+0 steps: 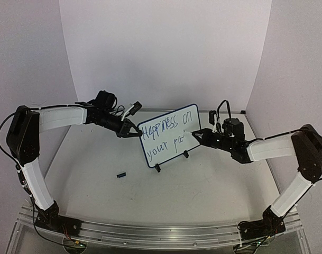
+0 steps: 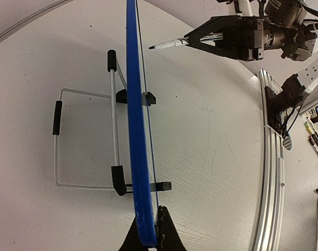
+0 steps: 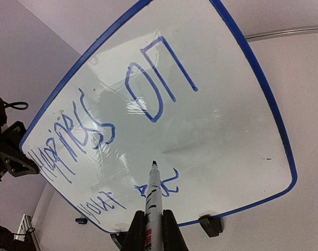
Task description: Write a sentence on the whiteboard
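Writing the second line: small blue-rimmed white whiteboard (image 1: 188,138) stands on the desk (image 1: 203,180), its blue handwritten sentence (image 1: 161,129) reaching "your pa". Left end effector (image 1: 135,130) pinches its edge; right end effector (image 3: 153,226) grips the slim marker (image 3: 152,198), which must next add "th"

Your whiteboard (image 1: 188,142) stands on the tabletop (image 1: 176,196), near the middle of its far edge. The sentence (image 1: 163,132) crosses its face in two lines. Your left fingers (image 1: 131,131) pinch its left edge. At its right, your right fingers (image 1: 200,135) hold a marker (image 3: 152,193), tip close to the face. A small loose piece (image 1: 121,174) lies before the board's left corner.
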`<state>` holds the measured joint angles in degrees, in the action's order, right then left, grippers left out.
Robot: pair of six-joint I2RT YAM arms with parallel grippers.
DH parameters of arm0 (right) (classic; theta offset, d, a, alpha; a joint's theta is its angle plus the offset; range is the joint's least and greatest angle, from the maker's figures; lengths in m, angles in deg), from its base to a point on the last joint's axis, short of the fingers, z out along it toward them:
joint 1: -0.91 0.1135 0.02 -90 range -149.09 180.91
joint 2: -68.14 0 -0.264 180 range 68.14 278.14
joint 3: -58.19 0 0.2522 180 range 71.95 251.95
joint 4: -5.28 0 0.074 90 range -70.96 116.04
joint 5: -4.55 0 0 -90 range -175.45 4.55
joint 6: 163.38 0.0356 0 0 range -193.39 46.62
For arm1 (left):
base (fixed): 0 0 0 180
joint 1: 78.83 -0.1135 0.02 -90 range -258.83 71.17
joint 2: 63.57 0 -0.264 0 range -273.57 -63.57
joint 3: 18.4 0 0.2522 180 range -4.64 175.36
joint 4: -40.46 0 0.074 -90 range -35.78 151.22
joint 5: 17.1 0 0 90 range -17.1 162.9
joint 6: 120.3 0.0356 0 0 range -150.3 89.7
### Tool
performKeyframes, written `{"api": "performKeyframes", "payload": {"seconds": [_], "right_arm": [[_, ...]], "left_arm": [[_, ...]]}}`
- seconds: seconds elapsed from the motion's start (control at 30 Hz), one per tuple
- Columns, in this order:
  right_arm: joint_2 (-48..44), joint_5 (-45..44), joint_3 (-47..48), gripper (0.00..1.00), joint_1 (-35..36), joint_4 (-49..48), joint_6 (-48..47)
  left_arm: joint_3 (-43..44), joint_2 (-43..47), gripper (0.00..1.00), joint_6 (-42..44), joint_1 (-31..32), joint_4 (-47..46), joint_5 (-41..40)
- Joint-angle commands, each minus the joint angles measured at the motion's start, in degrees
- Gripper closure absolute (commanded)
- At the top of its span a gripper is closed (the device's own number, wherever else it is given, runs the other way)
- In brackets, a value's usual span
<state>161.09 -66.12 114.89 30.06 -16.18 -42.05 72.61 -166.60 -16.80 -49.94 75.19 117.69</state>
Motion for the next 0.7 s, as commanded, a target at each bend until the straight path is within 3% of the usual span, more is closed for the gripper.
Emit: {"api": "performKeyframes", "payload": {"seconds": [0.0,0.67], "right_arm": [[-1.22,1.78,1.08,1.0,-0.24,-1.72,-1.11],[4.51,-0.23,1.3,1.0,-0.28,-1.7,-0.19]], "left_arm": [[-0.8,-1.3,1.0,3.23,1.65,5.64,-5.51],[-0.79,-1.39,1.0,3.47,1.79,5.75,-5.86]]}}
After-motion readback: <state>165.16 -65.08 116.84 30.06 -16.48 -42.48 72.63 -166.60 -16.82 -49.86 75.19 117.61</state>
